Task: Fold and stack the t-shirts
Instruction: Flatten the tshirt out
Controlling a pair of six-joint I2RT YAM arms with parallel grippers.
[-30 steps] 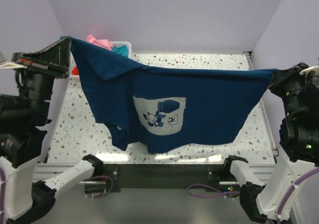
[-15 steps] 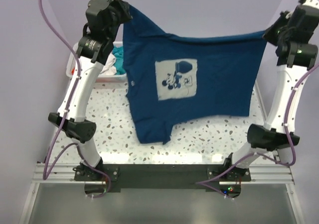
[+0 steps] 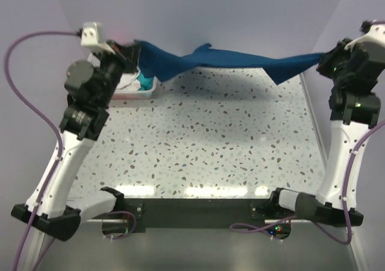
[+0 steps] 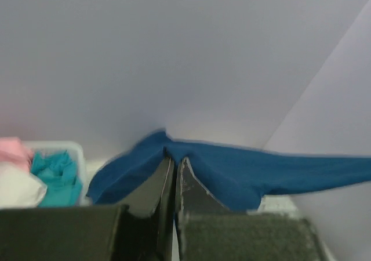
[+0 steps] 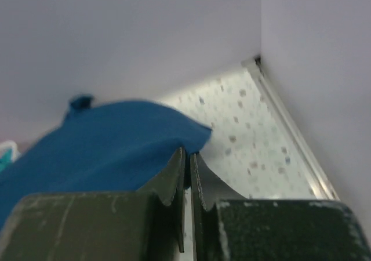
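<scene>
You are working over the speckled table, and the navy t-shirt is hanging above its far edge, pulled into a long sagging band from one side to the other. No part of it appears to be resting on the surface, and the print is not showing from above. Judging by this, you are at the spreading step: the shirt is being held out by two edges, ready to be laid flat, with no fold made yet. The next move calls for bringing both arms down and toward you together, keeping the cloth taut so that it is landing smooth rather than bunched (the middle is drooping already, so watch for slack).

The white basket is sitting at the far left corner, just beside your left arm, with a teal tee, a pink tee and a white tee waiting inside.

Your left gripper is pinching the left end of the navy shirt near the basket. In the wrist view its fingers are pressed almost together, with blue cloth running out from the tips. Your right gripper is pinching the right end, its fingers likewise nearly closed on a thin edge of fabric.
</scene>
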